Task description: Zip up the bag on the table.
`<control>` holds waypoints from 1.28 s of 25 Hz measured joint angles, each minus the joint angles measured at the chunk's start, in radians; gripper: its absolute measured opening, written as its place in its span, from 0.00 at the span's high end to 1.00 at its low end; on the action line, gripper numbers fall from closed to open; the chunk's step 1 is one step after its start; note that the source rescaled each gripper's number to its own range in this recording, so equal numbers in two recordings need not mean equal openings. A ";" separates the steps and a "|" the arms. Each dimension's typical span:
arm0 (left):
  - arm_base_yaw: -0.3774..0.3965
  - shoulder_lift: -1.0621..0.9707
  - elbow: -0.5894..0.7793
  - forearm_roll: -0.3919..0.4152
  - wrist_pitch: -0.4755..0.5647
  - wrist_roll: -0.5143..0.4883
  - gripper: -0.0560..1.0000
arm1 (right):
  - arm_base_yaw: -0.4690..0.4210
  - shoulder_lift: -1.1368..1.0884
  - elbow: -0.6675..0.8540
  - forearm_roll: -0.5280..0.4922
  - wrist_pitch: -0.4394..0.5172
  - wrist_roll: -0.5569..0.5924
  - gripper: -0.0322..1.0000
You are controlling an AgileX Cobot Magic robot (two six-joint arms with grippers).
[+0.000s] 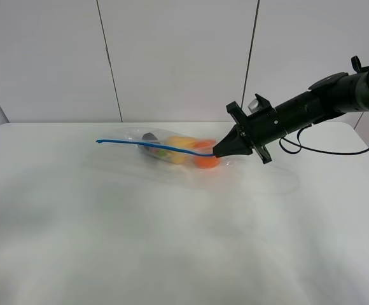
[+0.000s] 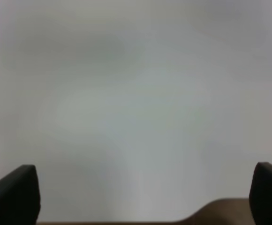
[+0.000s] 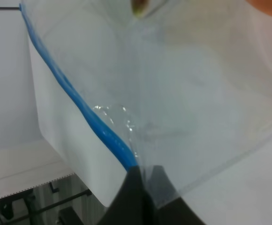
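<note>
The clear bag (image 1: 172, 149) lies on the white table (image 1: 172, 241) at the back middle, with a dark eggplant, yellow pear and orange inside. Its blue zipper strip (image 1: 146, 144) runs from a free left end to my right gripper (image 1: 216, 153), which is shut on the strip's right end. In the right wrist view the blue strip (image 3: 79, 105) runs into the closed fingertips (image 3: 143, 180), with clear plastic (image 3: 187, 98) beside it. My left gripper is out of the exterior view; its wrist view shows two dark fingertips (image 2: 14, 192) set wide apart over blank white.
The right arm (image 1: 312, 105) reaches in from the right edge, with a black cable (image 1: 337, 151) hanging below it. The table's back edge meets a white panelled wall (image 1: 172, 57).
</note>
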 joint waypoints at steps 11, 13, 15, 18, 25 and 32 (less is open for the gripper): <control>-0.020 -0.273 0.000 0.003 0.002 0.000 0.00 | 0.000 0.000 0.000 -0.001 -0.003 0.000 0.93; -0.020 -0.273 0.000 0.004 0.004 0.000 0.00 | 0.000 0.000 0.000 -0.001 -0.003 0.000 0.85; -0.020 -0.273 0.000 0.004 0.007 0.000 0.00 | 0.000 0.000 0.000 -0.006 -0.003 0.002 0.67; -0.020 -0.273 0.000 0.004 0.009 -0.001 0.00 | 0.000 -0.002 -0.009 -0.050 -0.002 0.003 0.31; -0.020 -0.273 0.000 0.004 0.009 -0.001 0.00 | 0.000 -0.037 -0.208 -0.509 -0.002 0.181 0.04; -0.020 -0.273 0.000 0.004 0.009 -0.002 0.00 | -0.016 -0.039 -0.382 -0.933 0.058 0.359 0.03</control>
